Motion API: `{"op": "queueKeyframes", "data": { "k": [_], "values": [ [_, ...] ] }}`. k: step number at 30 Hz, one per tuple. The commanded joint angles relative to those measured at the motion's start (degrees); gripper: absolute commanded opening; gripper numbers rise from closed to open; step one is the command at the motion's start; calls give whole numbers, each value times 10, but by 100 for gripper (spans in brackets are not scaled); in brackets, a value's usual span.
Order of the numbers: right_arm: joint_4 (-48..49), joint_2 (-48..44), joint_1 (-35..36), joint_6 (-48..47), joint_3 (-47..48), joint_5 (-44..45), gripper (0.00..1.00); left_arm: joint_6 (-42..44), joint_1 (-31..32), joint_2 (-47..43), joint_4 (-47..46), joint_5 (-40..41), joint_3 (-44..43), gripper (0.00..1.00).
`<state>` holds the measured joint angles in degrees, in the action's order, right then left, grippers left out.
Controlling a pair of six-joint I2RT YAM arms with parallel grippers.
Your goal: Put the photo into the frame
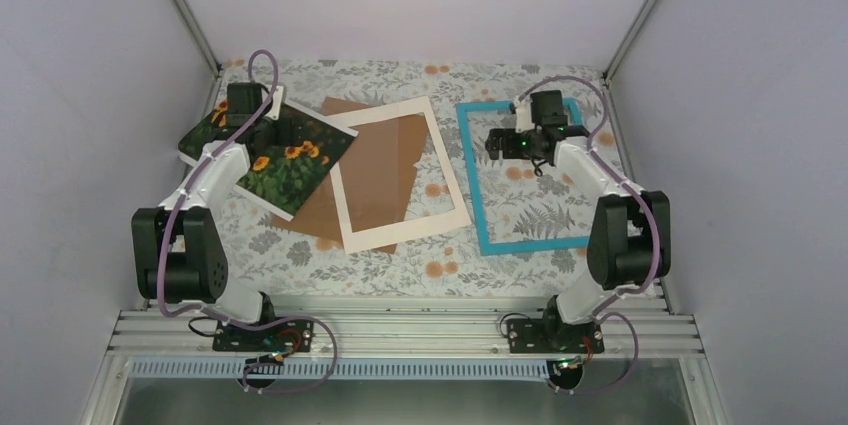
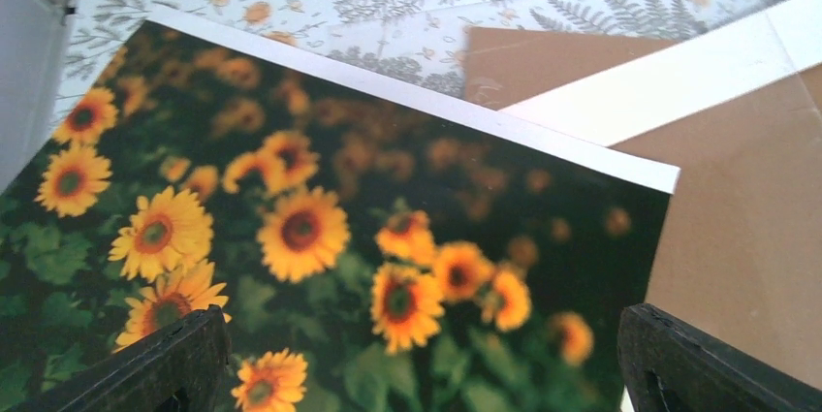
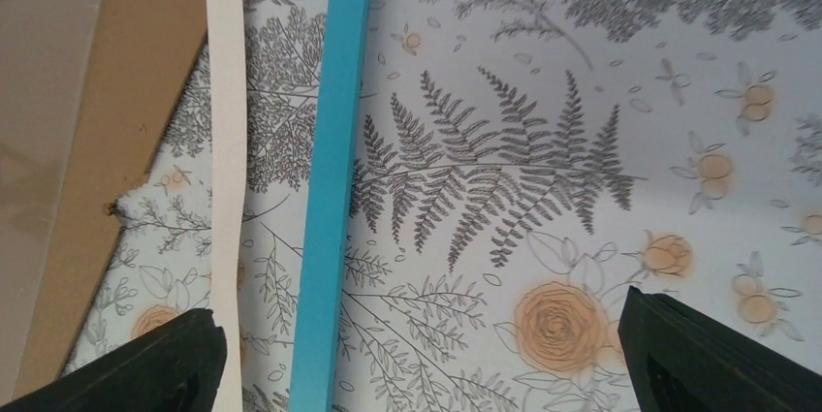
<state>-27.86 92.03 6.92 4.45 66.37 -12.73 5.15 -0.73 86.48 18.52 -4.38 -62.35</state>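
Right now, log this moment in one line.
left gripper: open over photo | right gripper: open over frame | photo: outside frame, corner overlapping backing board | mat: between them

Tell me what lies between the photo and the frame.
In the top view, a cream mat on a brown board fills the stretch between the photo and the frame.

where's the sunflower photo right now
Top view: the photo lies on the left side of the table, its left end bent up against the wall and its right corner overlapping the brown board.
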Motion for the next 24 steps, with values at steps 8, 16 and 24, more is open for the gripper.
{"op": "queueKeyframes", "data": {
  "k": [8, 16, 24],
  "values": [
    [26, 95, 73, 79, 29, 67, 98, -41, 3, -20, -41, 51, 14, 100],
    [28, 152, 108, 94, 69, 100, 96, -43, 4, -17, -44, 45, 17, 100],
    [20, 194, 128, 101, 100, 135, 80, -42, 4, -17, -42, 43, 13, 100]
  ]
}}
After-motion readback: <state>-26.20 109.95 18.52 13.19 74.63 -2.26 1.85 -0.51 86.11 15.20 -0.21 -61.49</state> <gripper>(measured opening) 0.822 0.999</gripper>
